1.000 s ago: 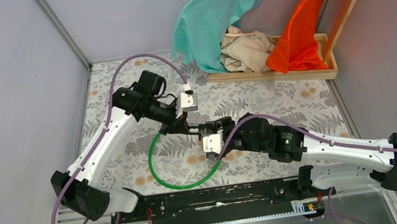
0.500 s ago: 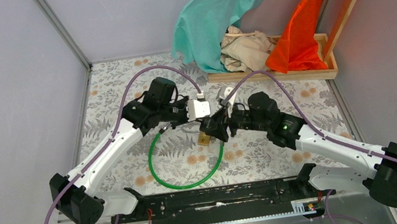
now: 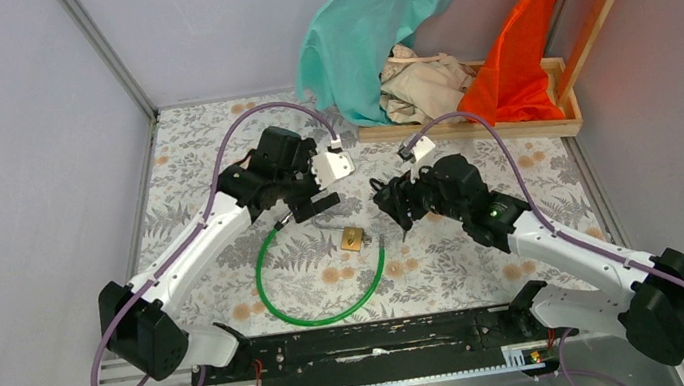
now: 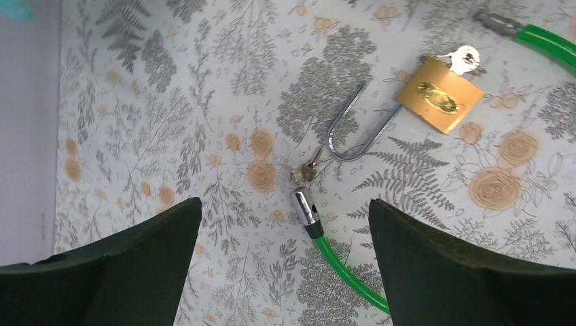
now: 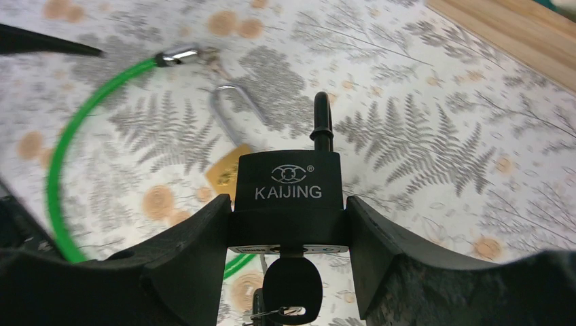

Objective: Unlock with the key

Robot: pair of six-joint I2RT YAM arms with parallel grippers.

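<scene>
My right gripper (image 5: 291, 217) is shut on a black padlock (image 5: 289, 187) marked KAIJING, held above the cloth. A black key (image 5: 292, 288) sits in its keyhole underneath. Only one leg of its shackle (image 5: 322, 122) shows above the body. A brass padlock (image 4: 440, 95) lies on the table with its shackle (image 4: 353, 132) swung open and a silver key (image 4: 465, 60) in it. My left gripper (image 4: 285, 204) hangs open and empty over the metal tip (image 4: 304, 207) of the green cable (image 3: 277, 298). The two grippers, left (image 3: 308, 208) and right (image 3: 388, 205), stand apart in the top view, either side of the brass padlock (image 3: 355, 240).
A wooden tray (image 3: 511, 132) with a beige cloth stands at the back right. A teal shirt (image 3: 374, 17) and an orange cloth (image 3: 519, 47) hang over it. Grey walls close in left and right. A black rail (image 3: 379, 339) runs along the near edge.
The two grippers, which met at the table's middle, have drawn apart. My left gripper has opened and let go. The right arm has swung back right with the black padlock.
</scene>
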